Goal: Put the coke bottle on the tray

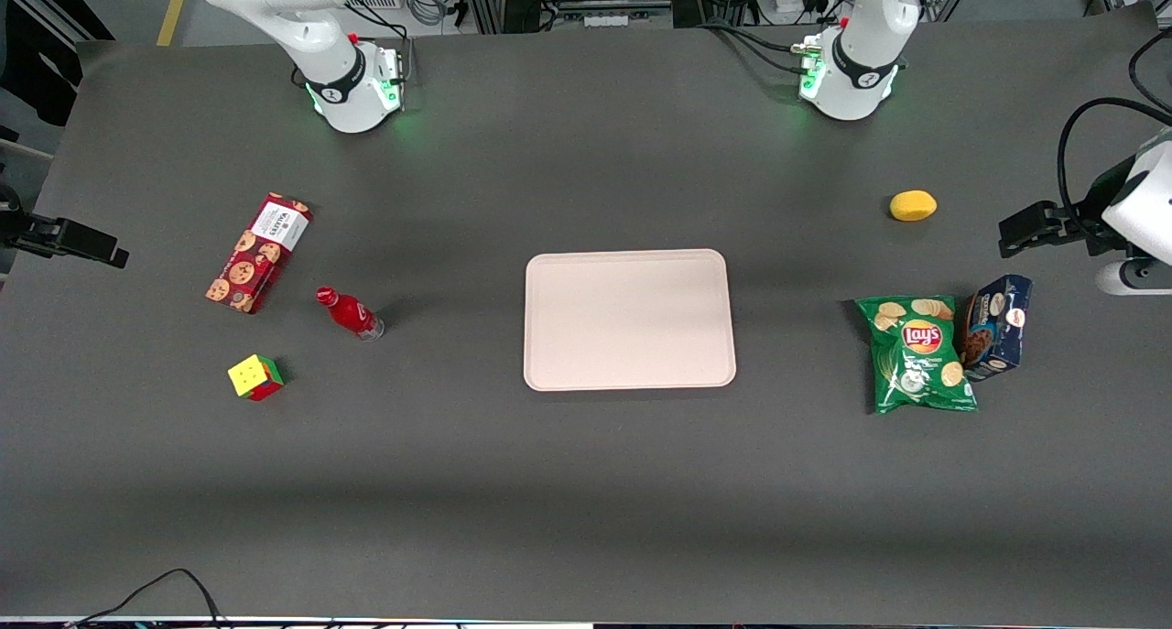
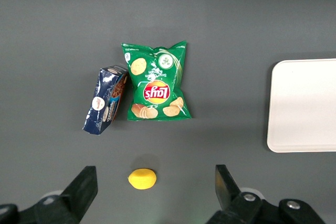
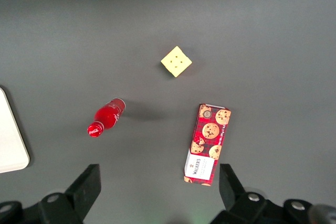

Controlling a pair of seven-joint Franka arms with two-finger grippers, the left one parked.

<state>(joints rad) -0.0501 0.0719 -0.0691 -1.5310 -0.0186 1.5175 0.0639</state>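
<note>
Table [image 1: 586, 501]: dark grey, fills the frame.
Tray [image 1: 629, 319]: bare, centre of front view.
Bottle [image 1: 349, 312]: lying on the table, centre-left, between tray and cookie box [image 1: 259, 252].
Pincer [image 3: 160, 195]: fingers spread wide, holding nothing, high above the bottle.

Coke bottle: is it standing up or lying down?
Lying down. The coke bottle rests lengthwise on the table, beside the tray. The open gripper hovers high above it.

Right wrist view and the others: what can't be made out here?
- tray: cut off by the frame edge in both wrist views; whole only in the front view.
- gripper: fingers apart, high above the table; its back end runs out of frame.
- coke bottle: lettering too small to read in the front view.
</note>
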